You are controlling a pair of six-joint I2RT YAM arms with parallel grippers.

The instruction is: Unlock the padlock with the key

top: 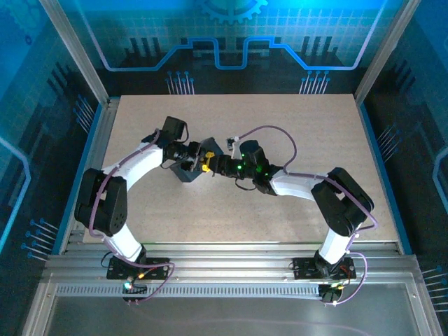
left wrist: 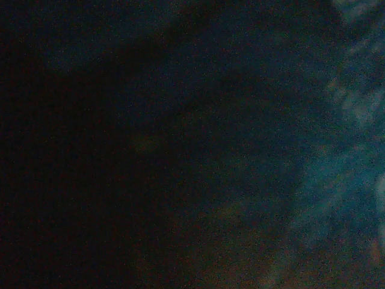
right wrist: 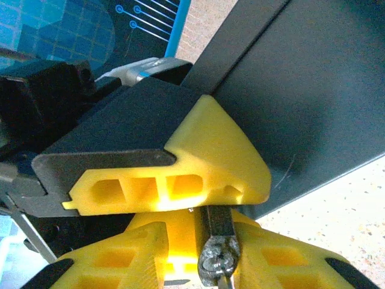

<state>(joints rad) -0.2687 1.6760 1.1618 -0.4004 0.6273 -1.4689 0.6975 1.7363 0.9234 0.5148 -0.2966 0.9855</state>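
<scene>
Right jaws pinch the key (right wrist: 216,238) between their yellow fingertips (right wrist: 120,259), its shaft poking up toward a yellow finger (right wrist: 204,162) of the left jaws. A dark grey box sits just above, against that finger; whether the left jaws grip it cannot be told.

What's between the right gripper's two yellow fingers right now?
The key, a small silvery metal piece, pinched between the right gripper's yellow fingers; the right wrist view shows it.

A dark grey box is at mid-tabletop (top: 294,126) with a flat face tilted. The key (right wrist: 216,244), small and silvery, stands upright, pinched between the right hand's (right wrist: 201,256) yellow fingers, just beside the box.
</scene>
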